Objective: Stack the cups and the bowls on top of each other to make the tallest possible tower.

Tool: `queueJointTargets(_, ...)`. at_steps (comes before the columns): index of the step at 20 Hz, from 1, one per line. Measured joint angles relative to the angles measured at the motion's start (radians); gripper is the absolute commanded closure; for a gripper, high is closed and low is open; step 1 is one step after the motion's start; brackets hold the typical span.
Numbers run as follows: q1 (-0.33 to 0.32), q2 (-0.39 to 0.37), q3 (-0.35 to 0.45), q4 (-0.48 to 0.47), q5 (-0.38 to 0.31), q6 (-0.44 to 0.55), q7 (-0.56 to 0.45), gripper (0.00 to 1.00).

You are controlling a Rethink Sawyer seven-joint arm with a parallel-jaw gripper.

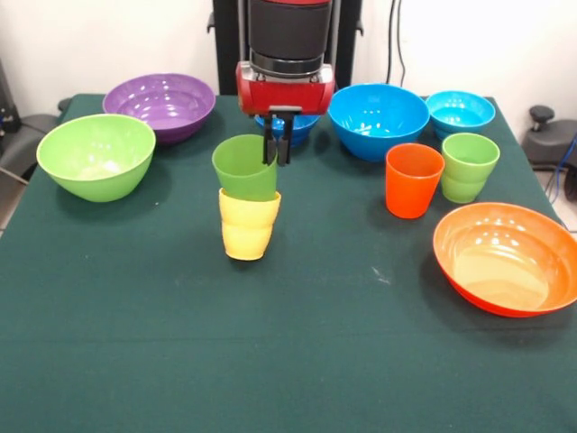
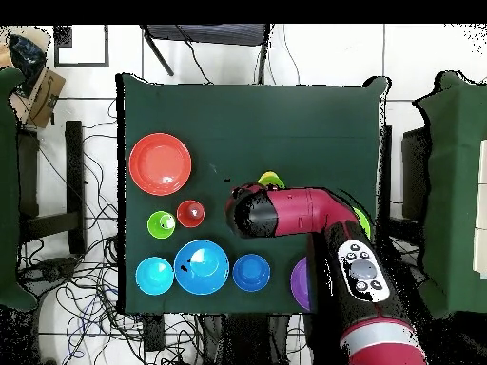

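The gripper (image 1: 278, 149) comes straight down over the middle of the table with its two dark fingers close together, pinching the right-hand rim of the green cup (image 1: 244, 168). That cup hangs slightly tilted, its base set into the mouth of the yellow cup (image 1: 249, 225) directly below, so the two form a short column.

By its look the green cup is thin, smooth plastic, so it is likely light, stiff and slippery. A rim pinch, one finger inside the wall and one outside, is a sensible hold, though the cup can swing or slide if squeezed lightly. The yellow cup has a stepped waist and stands free, so it would tip easily under a sideways push.

To the right stand the orange cup (image 1: 413, 179) and the light green cup (image 1: 469, 166), just beside each other. Near right lies the orange bowl (image 1: 506, 259). Along the far edge sit the purple bowl (image 1: 160, 105), the dark blue bowl (image 1: 299, 127) partly hidden behind the gripper, the blue bowl (image 1: 378, 120) and the turquoise bowl (image 1: 460, 112). The lime green bowl (image 1: 96, 155) sits at the left. The bowls look glossy and rigid and lie apart, not yet stacked.
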Motion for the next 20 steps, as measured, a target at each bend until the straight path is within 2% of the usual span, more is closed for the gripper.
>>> queueJointTargets(13, 0.031, 0.017, -0.038, -0.021, 0.0, -0.028, 0.0, 1.0)
queueJointTargets(20, 0.08, 0.017, -0.096, -0.041, 0.0, -0.067, 0.0, 1.0)
